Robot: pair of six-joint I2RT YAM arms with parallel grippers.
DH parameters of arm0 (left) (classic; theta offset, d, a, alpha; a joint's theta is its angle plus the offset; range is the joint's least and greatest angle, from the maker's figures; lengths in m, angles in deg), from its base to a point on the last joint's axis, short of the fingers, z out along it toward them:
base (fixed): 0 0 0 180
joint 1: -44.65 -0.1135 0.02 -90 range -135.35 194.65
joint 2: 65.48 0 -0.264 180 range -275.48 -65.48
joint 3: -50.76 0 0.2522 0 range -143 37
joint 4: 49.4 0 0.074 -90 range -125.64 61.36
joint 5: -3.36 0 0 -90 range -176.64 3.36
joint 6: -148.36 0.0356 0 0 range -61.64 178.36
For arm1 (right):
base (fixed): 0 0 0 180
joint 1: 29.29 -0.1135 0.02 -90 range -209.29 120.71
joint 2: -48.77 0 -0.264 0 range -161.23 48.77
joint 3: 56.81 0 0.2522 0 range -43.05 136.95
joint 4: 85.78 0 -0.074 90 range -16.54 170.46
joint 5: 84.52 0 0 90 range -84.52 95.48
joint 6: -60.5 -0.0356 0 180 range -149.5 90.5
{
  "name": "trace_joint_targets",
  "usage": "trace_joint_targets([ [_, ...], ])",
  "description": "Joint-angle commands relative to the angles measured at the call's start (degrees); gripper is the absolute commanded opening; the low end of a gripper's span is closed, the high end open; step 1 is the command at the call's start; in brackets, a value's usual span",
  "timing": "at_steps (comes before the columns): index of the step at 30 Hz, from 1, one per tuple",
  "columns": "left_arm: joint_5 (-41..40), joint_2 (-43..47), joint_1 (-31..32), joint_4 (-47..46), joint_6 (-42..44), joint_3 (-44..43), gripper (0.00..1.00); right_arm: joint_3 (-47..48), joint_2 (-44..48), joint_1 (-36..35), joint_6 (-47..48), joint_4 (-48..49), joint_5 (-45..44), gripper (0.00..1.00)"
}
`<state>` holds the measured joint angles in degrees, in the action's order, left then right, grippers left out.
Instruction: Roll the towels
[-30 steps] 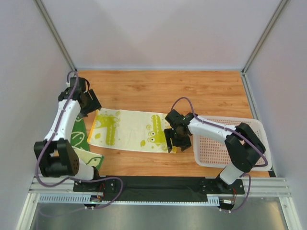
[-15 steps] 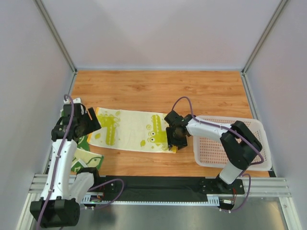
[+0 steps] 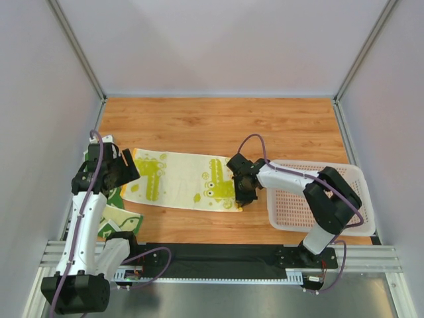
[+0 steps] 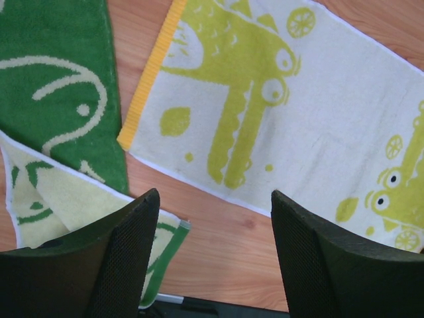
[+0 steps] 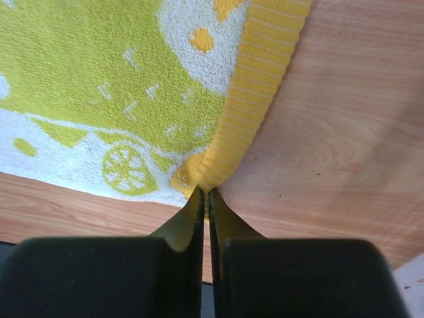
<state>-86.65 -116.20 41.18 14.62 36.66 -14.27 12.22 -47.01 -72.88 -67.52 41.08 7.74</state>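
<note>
The pale yellow towel [image 3: 179,179] lies spread flat across the middle of the table, lime crocodile prints up. My right gripper [image 3: 240,197] is at its near right corner, and the right wrist view shows that gripper [image 5: 204,199] shut on the yellow hem [image 5: 258,86], which bunches at the tips. The dark green towel [image 3: 110,193] lies crumpled at the left, partly under my left arm, with its pale reverse side [image 4: 46,199] turned up. My left gripper [image 3: 118,169] hangs open over bare wood between the two towels; the left wrist view shows this gripper [image 4: 215,202] with nothing between its fingers.
A white perforated basket [image 3: 298,211] stands at the right, with my right arm reaching across it. The black base rail [image 3: 218,255] runs along the near edge. Side walls close in the table on the left and right.
My right gripper has closed on the pale towel's near right corner. The left arm swung toward the near left edge early on and has since held still, gripper open.
</note>
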Motion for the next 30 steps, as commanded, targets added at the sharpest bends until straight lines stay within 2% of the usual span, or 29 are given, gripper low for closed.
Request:
trace_joint_targets([
  [1,1.3,0.8,0.2,-1.0,0.8,-0.1,0.75,3.9,2.4,0.6,1.6,-2.9,-2.2,0.00],
  [6,0.8,-0.9,0.3,2.2,-3.6,-0.2,0.74,9.5,3.6,6.3,5.1,-8.1,-6.5,0.00],
  [12,0.8,-5.2,1.3,2.9,-7.4,0.4,0.72,13.6,1.6,12.0,8.7,-10.0,-6.2,0.00],
  [19,-1.6,-9.7,11.4,0.0,-17.2,5.6,0.71,17.1,-0.8,17.0,11.4,-10.9,-6.7,0.00],
  [25,-2.2,-12.6,12.3,-2.4,-19.9,10.7,0.68,20.7,-3.1,22.7,13.9,-12.3,-6.0,0.00],
  [30,-3.8,-14.1,13.5,-3.7,-21.1,12.0,0.66,20.3,-3.6,24.1,14.3,-11.5,-3.5,0.00],
])
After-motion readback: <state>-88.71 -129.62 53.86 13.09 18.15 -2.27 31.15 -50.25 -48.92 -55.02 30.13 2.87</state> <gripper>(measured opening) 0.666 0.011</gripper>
